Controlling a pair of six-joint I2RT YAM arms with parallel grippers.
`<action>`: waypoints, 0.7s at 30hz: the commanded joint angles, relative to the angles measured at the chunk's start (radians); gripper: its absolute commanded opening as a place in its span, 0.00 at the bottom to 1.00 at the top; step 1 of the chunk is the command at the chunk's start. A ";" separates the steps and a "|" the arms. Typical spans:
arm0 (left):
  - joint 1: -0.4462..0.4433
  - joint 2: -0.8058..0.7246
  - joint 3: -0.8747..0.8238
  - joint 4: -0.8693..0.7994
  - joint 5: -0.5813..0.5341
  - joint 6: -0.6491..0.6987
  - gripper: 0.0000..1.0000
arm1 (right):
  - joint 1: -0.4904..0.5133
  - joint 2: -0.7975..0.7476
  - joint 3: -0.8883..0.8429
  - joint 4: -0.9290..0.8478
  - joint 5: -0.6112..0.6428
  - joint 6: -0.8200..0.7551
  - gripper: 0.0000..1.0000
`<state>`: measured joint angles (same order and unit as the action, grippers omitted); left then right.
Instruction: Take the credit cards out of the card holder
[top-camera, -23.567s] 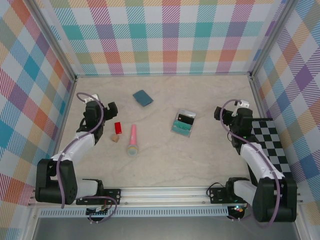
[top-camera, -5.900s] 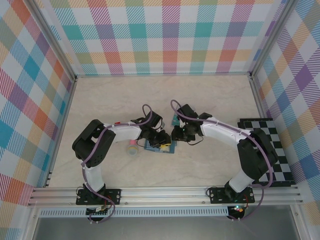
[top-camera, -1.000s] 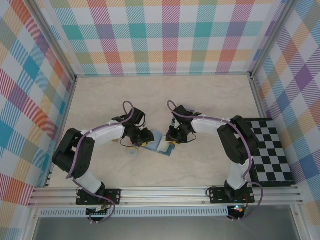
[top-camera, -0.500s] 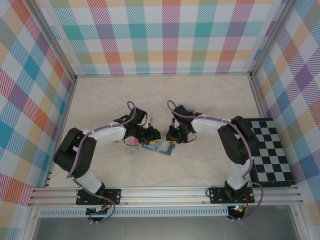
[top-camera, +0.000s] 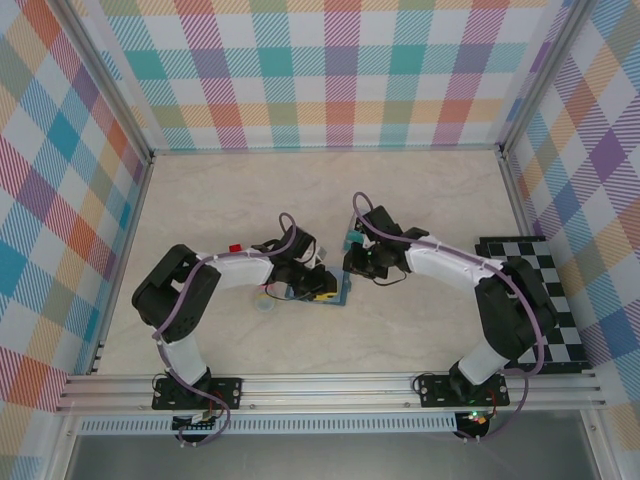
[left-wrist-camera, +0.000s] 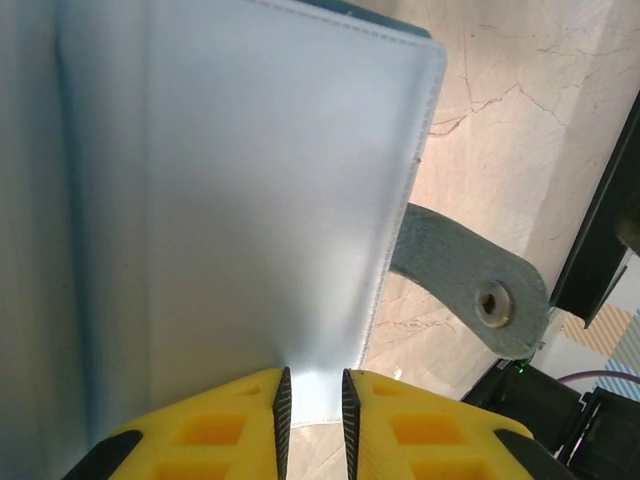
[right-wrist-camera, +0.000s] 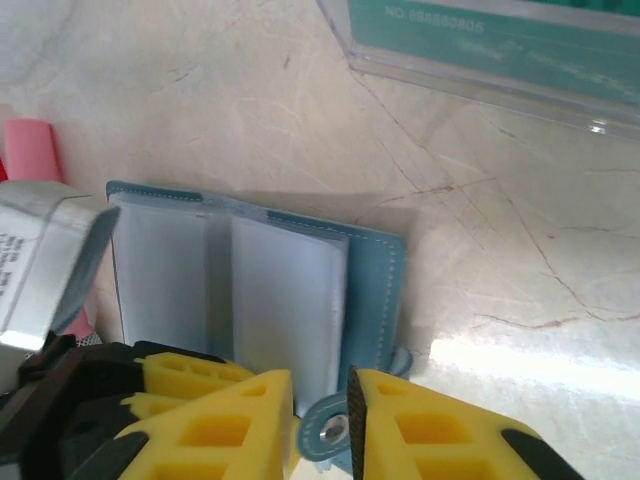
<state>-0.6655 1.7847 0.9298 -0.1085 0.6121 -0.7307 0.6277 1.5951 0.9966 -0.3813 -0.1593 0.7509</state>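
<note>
Finds card holder (right-wrist-camera: 375, 300) open on table (right-wrist-camera: 520, 270). Notes left gripper (left-wrist-camera: 312, 385) closing over pale inner sleeve (left-wrist-camera: 250, 200) — right gripper (right-wrist-camera: 320, 390) closing above snap tab (right-wrist-camera: 328, 432). Judges extraction barely begun (blank-looking sleeves, contents untellable); sees clear case with teal insert just beyond.

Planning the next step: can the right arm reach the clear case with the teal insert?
Probably yes: the clear case with the teal insert lies just ahead of the right gripper; only the flat card holder and table lie between.

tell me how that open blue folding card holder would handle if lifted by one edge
The open blue folding card holder will probably flop at its fold, since it lies spread flat. Its frosted plastic sleeves look matte, so likely not too slippery.
</note>
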 joint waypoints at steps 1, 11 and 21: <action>-0.009 0.017 0.032 0.013 -0.008 -0.007 0.19 | -0.006 0.048 0.035 0.041 -0.106 -0.003 0.19; -0.009 -0.025 0.018 -0.037 -0.068 -0.006 0.07 | -0.003 0.226 0.109 0.029 -0.184 0.001 0.09; 0.053 -0.194 0.073 -0.369 -0.310 0.114 0.15 | -0.003 0.296 0.116 -0.012 -0.113 -0.037 0.09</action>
<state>-0.6479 1.6627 0.9722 -0.3347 0.4118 -0.6720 0.6270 1.8648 1.0912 -0.3500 -0.2981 0.7403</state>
